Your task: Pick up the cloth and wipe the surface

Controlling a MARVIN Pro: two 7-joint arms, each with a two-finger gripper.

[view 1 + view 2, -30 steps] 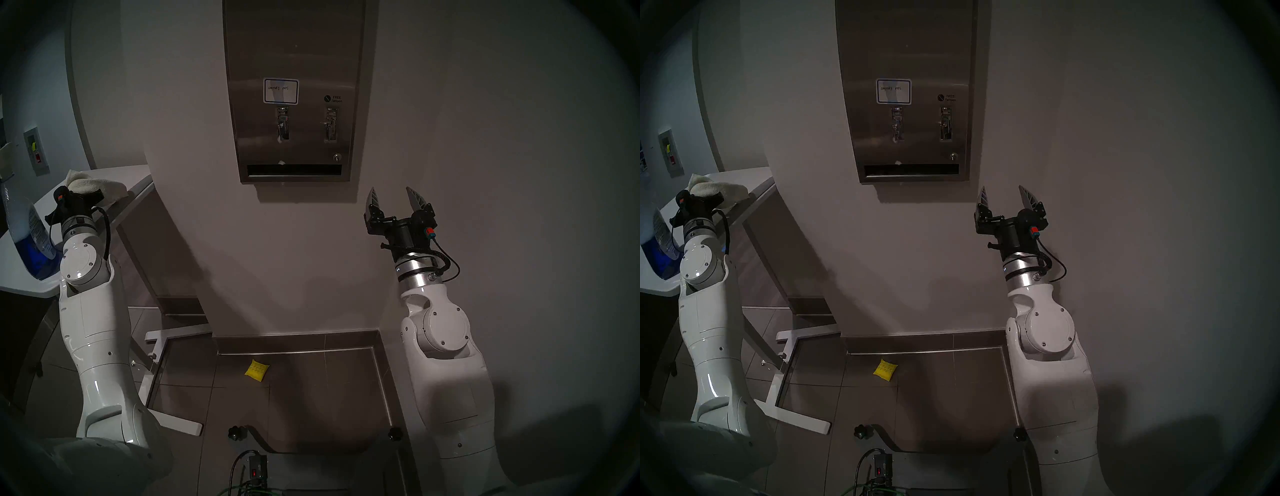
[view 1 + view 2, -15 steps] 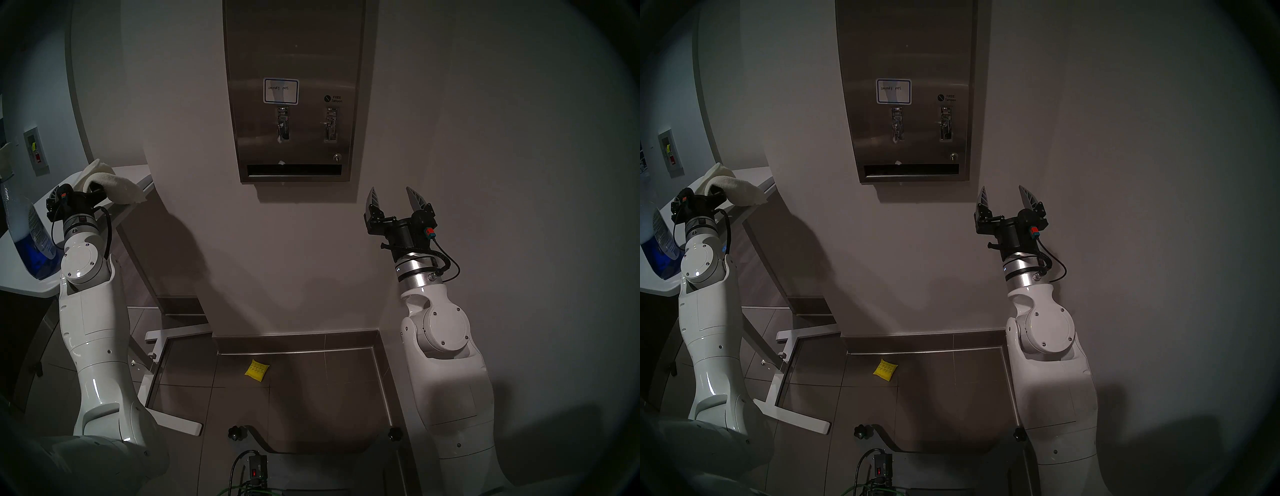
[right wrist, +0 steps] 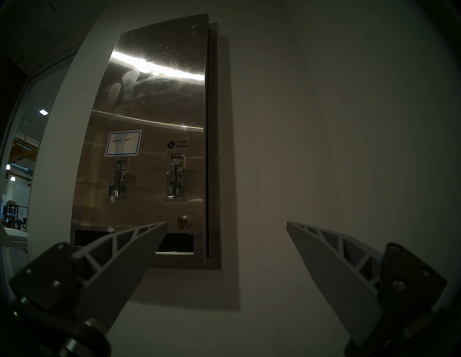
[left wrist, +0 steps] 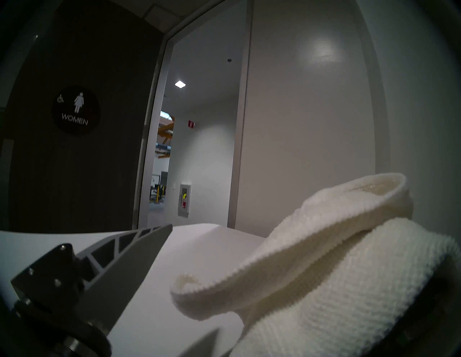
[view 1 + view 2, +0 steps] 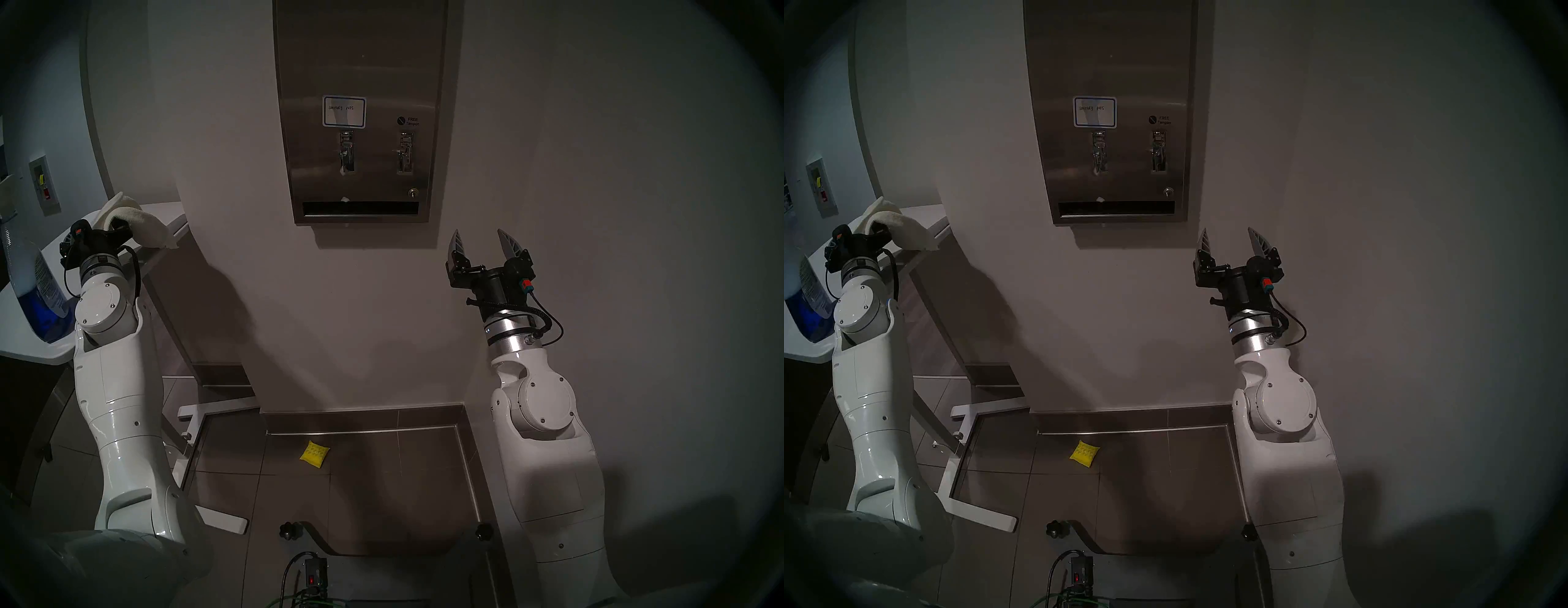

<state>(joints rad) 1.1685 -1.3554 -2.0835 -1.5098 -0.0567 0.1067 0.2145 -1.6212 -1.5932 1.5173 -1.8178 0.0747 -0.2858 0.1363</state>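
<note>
From bunched up on the table a second ago, the cloth [image 5: 135, 220] now rides humped over the left gripper [image 5: 111, 226], far left. Wrist view: fingers [image 4: 129, 251] spread, cloth draped across the right one (soft, light, slippery; pinch a thick fold). Right gripper [image 3: 227, 226] gapes empty below the dispenser [image 3: 149, 104].

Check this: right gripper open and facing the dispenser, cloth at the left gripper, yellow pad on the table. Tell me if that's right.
One thing is wrong: the pad lies on the floor, not on the table, as the head view shows. The rest stands: the right gripper is open and faces the dispenser, and the cloth is at the left gripper.
</note>
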